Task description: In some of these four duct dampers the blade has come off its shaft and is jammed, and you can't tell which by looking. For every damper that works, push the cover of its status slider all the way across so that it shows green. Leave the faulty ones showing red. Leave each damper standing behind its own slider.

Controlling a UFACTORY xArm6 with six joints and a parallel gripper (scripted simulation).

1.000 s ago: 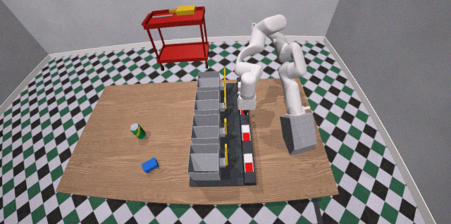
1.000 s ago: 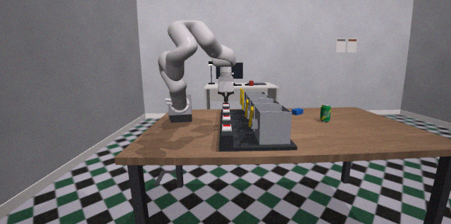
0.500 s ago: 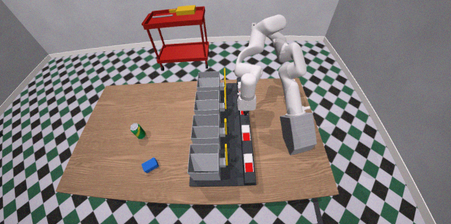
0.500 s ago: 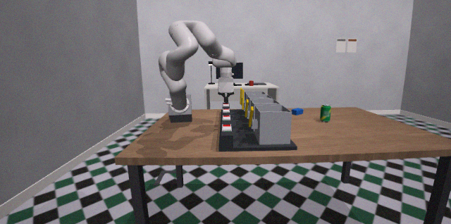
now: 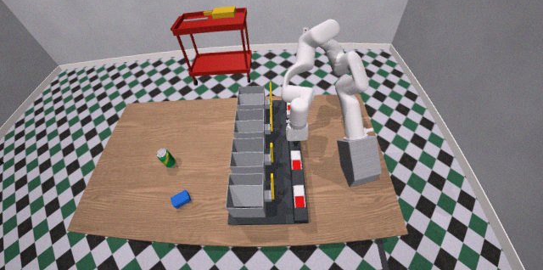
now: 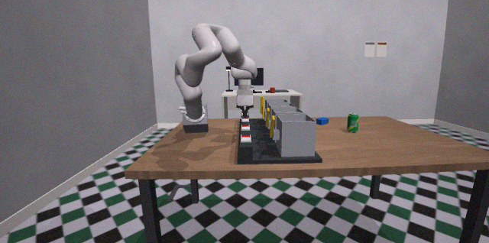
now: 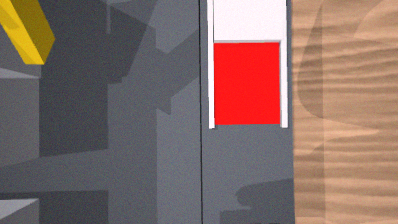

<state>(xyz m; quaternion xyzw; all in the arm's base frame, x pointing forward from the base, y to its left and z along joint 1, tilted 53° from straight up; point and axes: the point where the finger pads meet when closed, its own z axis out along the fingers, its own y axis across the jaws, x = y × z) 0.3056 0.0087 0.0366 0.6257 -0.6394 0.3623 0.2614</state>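
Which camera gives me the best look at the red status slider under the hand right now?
The wrist view: the red status slider is in plain view, white cover pushed back. The top view hides it behind the shut hand; the exterior view shows a sliver.

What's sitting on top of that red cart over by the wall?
The red cart has a yellow block and a thin grey bar on its top tray. Its lower shelf looks bare.

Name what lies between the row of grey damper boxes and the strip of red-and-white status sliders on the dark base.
In the top view, yellow levers stand between the damper boxes and the sliders, over a dark lane of the base.
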